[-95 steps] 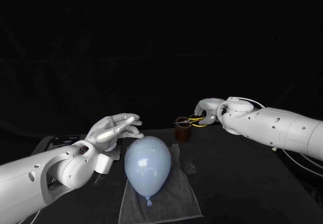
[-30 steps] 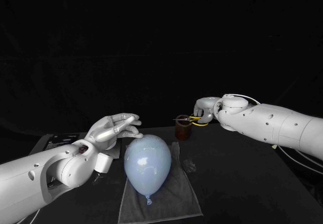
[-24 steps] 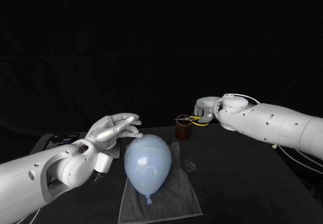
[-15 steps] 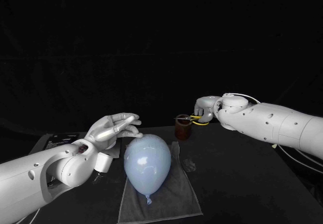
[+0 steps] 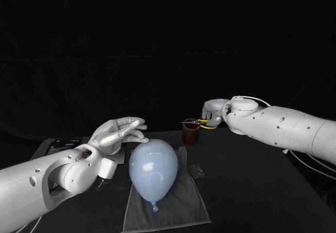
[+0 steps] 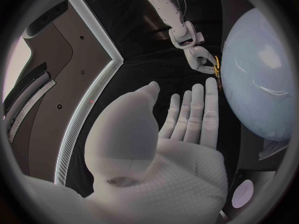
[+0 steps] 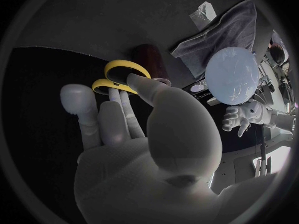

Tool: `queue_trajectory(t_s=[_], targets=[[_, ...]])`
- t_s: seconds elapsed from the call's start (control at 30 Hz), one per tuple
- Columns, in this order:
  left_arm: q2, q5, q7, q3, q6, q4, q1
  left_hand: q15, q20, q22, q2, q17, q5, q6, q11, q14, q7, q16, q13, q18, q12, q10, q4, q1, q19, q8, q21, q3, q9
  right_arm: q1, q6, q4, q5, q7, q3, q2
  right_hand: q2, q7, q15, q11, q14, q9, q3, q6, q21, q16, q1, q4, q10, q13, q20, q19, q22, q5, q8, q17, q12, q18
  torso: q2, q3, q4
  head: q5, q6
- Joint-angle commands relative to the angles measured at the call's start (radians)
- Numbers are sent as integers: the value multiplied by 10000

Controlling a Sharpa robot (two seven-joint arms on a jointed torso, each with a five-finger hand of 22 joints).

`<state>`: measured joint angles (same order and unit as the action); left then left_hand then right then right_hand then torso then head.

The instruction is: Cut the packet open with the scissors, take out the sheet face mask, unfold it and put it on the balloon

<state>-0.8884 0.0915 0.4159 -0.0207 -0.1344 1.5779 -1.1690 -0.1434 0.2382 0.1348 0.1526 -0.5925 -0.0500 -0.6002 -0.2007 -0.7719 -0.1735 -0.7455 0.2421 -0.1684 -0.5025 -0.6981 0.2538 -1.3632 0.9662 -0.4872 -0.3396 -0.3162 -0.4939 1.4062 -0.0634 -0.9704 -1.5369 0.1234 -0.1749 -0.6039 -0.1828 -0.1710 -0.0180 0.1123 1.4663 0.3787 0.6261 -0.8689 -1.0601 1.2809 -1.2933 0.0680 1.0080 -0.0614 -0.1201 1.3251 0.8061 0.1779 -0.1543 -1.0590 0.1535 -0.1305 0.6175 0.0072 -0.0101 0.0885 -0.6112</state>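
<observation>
Yellow-handled scissors (image 5: 204, 123) in rt hand (image 5: 213, 112)

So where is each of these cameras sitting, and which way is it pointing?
Head view: on the robot's head, looking down at the table; both hands reach in, left hand by the balloon, right hand holding the scissors.
Left wrist view: behind the left hand, looking along its open palm and fingers toward the balloon.
Right wrist view: behind the right hand, looking past its fingers at the scissors' yellow handles.
Shared: both wrist views catch the balloon and the opposite hand.
</observation>
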Motion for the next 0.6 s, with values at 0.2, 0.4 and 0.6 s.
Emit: queue_trajectory(t_s=[0.2,0.4,0.6], targets=[[22,40,59,11,147,14,-37,-25,14,-9,-60,15,4,-58,-14,14,-850,56,-15,-137,34,-55,-32,-35,57,59,-42,-45,18,23,-283,-113,-142,56,9,-33,169,-4,3,-41,114,125,548,-303,-335,130,33,28,694,-25,18,152,395,63,-194,-42,-167,10,-3,-4,1,12,-8],[21,40,55,11,147,14,-37,-25,14,-9,-60,15,4,-58,-14,14,-850,56,-15,-137,34,-55,-32,-35,57,59,-42,-45,18,23,-339,-164,-143,44,10,-67,416,10,66,-95,85,252,1071,-354,-462,165,-74,107,1154,-16,81,170,566,339,-326,-22,-350,23,3,-2,0,3,-24],[27,40,50,11,149,14,-37,-25,14,-9,-60,15,4,-58,-14,14,-850,56,-15,-137,34,-55,-32,-35,57,59,-42,-45,18,24,-372,-217,-143,-10,10,-87,468,21,79,-115,81,327,1210,-396,-507,185,-69,152,1314,-19,100,161,626,406,-410,-21,-443,27,4,-2,0,-4,-48]])
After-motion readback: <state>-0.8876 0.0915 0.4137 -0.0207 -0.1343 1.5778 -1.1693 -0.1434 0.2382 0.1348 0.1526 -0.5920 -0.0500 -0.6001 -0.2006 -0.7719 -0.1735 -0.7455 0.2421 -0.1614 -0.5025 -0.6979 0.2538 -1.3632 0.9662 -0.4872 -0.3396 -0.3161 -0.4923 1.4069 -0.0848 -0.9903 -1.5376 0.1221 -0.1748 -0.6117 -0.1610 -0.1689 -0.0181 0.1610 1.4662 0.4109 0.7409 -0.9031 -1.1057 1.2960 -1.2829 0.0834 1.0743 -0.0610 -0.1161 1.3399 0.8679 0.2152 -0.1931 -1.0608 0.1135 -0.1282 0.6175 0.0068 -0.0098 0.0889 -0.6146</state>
